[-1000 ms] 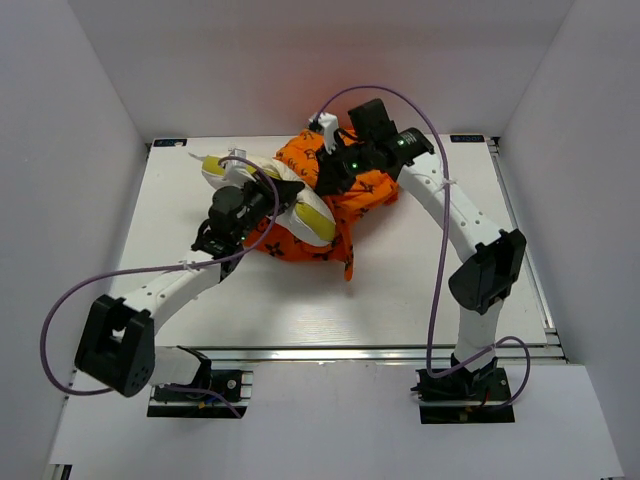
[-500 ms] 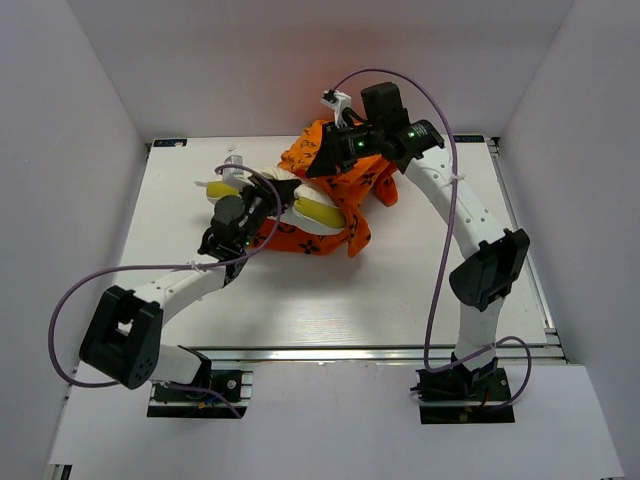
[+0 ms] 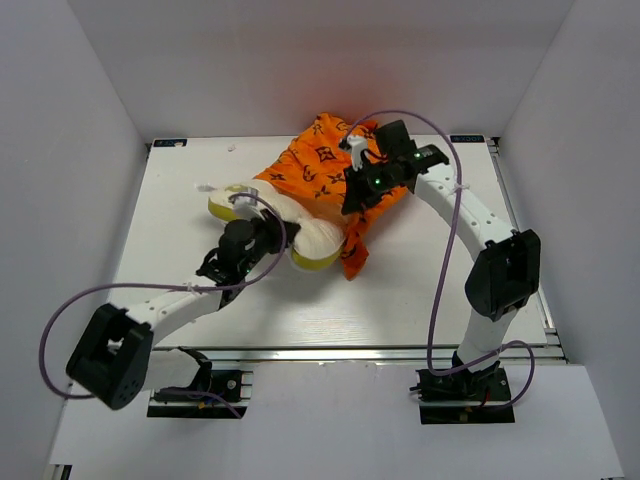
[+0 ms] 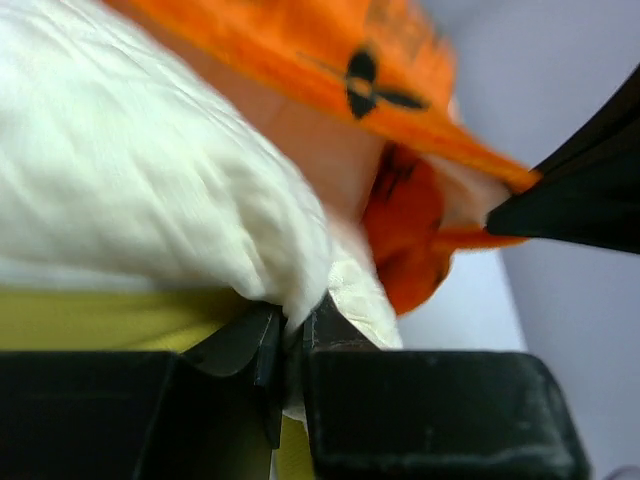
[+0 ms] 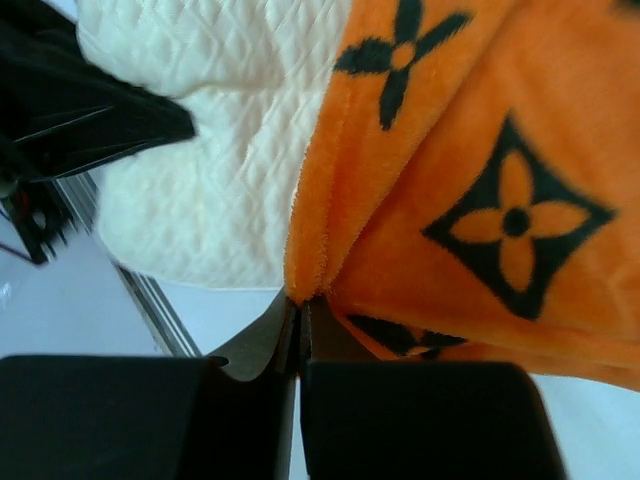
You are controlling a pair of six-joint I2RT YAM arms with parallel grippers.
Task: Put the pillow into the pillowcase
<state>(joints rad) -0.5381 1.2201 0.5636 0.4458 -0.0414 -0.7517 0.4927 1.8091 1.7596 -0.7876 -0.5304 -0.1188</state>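
The cream-white pillow [image 3: 296, 222] lies left of the table's middle, its yellow side band [image 3: 312, 262] facing the near edge. Its far end goes in under the orange pillowcase [image 3: 318, 165], which is held up above the far middle of the table. My left gripper [image 3: 282, 234] is shut on a fold of the pillow's white cover [image 4: 150, 190], with the jaws pinching it just above the yellow band [image 4: 100, 318]. The right gripper [image 3: 351, 204] is shut on the pillowcase's hem [image 5: 320, 250]. In the right wrist view the pillow [image 5: 220, 130] lies just left of the pillowcase [image 5: 480, 150].
White walls close in the white table [image 3: 420, 270] at left, back and right. A metal rail [image 3: 330, 350] runs along the near edge. Purple cables [image 3: 438, 290] loop off both arms. The left arm's black wrist [image 5: 70, 110] shows beside the pillow.
The right gripper has lowered the pillowcase and spread it wider at the back. The left gripper has pulled the pillow toward the near edge and turned it.
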